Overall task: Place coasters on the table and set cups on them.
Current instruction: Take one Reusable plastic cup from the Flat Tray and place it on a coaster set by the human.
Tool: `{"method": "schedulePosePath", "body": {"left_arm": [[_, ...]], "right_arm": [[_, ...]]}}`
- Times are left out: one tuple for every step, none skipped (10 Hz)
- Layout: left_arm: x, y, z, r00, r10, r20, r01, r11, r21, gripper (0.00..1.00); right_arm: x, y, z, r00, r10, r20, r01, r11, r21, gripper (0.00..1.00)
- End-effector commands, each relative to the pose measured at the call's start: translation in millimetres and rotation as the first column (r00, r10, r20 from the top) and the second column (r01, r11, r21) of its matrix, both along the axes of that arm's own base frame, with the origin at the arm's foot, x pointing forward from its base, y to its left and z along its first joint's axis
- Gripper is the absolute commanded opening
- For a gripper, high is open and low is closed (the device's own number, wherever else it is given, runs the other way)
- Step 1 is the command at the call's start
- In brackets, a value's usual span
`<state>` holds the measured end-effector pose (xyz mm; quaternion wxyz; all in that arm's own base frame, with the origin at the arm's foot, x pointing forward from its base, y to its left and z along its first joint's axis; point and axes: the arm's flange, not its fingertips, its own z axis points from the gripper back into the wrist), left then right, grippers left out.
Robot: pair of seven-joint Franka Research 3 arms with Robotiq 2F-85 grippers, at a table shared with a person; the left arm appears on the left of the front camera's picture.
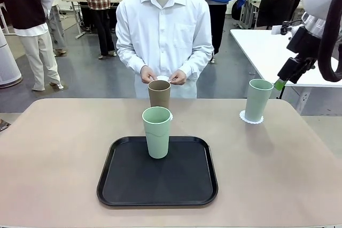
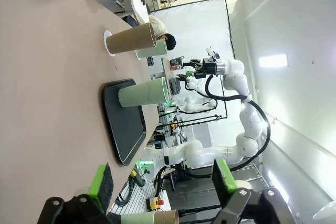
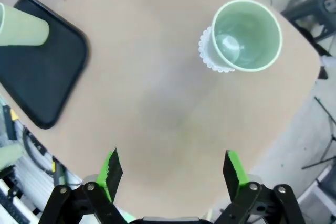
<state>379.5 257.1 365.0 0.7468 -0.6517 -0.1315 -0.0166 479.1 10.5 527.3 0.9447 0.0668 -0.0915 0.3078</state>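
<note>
The left pincer [image 2: 161,174] and right pincer [image 3: 172,165] hang spread, empty; beyond the right one, a green cup [image 3: 247,35] stands on a coaster [image 3: 209,56].

Bright, even overhead light; soft shadows (wrist views bend at edges).

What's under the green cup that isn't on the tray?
A white lacy coaster lies under that green cup; only its scalloped edge peeks out. The cup covers its middle, so that part can't be seen.
</note>
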Motion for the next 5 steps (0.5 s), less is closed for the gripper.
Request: {"method": "schedulePosePath", "body": {"left_arm": [[-0.7,1.4,1.7,1.000,0.002,0.014,-0.002,1.000,-0.007,1.00],[-0.7,1.4,1.7,1.000,0.002,0.014,-0.002,1.000,-0.007,1.00],[-0.7,1.4,1.7,1.000,0.002,0.014,-0.002,1.000,-0.007,1.00],[-0.7,1.4,1.7,1.000,0.002,0.014,-0.002,1.000,-0.007,1.00],[-0.7,1.4,1.7,1.000,0.002,0.014,-0.002,1.000,-0.007,1.00]], "right_arm": [[18.8,6.0,-2.1,0.997,-0.053,-0.055,0.052,0.998,-0.023,1.00],[0.0,0.0,0.0,1.000,0.000,0.000,0.000,1.000,0.000,1.00],[0.0,0.0,0.0,1.000,0.000,0.000,0.000,1.000,0.000,1.00],[0.0,0.0,0.0,1.000,0.000,0.000,0.000,1.000,0.000,1.00],[0.0,0.0,0.0,1.000,0.000,0.000,0.000,1.000,0.000,1.00]]}}
